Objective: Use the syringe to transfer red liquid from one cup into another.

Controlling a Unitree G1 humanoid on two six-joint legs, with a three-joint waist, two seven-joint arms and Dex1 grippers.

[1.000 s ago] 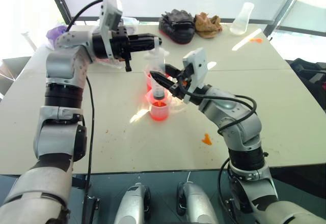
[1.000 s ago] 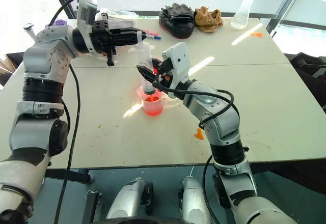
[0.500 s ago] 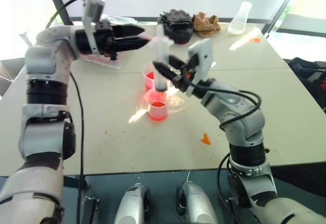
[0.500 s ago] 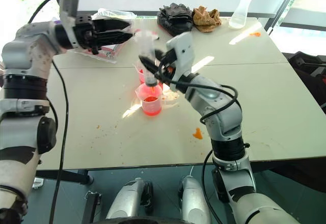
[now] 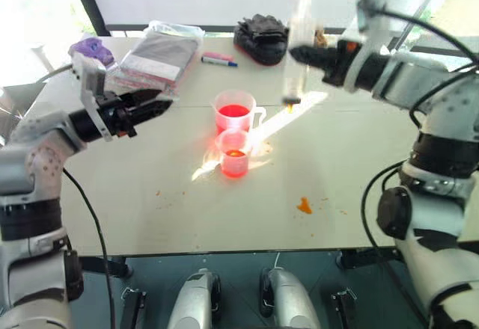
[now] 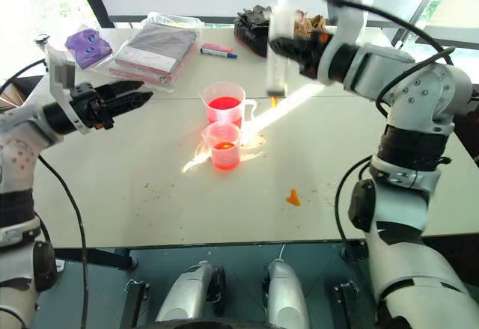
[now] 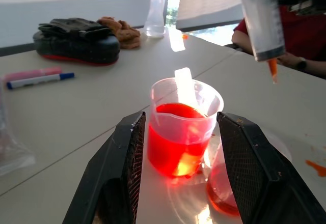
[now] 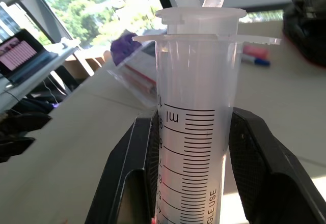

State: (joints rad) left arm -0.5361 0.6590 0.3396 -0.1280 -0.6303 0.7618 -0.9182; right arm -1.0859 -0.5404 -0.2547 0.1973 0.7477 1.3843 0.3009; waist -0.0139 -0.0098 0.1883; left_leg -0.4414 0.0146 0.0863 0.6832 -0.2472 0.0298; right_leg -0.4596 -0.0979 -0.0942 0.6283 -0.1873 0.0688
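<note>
My right gripper (image 5: pixel 307 54) is shut on the barrel of the clear syringe (image 5: pixel 298 45), holding it upright in the air to the right of and beyond the cups. The orange-stained nozzle (image 5: pixel 289 104) points down. In the right wrist view the syringe (image 8: pixel 191 107) fills the space between the black fingers. The larger beaker (image 5: pixel 234 112) with handle holds red liquid (image 7: pixel 175 147). The smaller tumbler (image 5: pixel 233 157) stands just in front of it, touching or nearly so. My left gripper (image 5: pixel 159 104) stands open to the left of the cups, pointing at them, with nothing between its fingers.
A blue-and-pink marker pen (image 5: pixel 218 60), a black pouch (image 5: pixel 260 37), a plastic bag (image 5: pixel 153 60) and a purple object (image 5: pixel 88 47) lie along the table's far side. An orange smear (image 5: pixel 303 205) marks the near right. A clear flask (image 7: pixel 155 18) stands far off; a person in red (image 7: pixel 300 40) sits beyond.
My left gripper has opened, let go of the plunger top and drawn back to the left and down. My right gripper has carried the syringe up and right, away from the tumbler.
</note>
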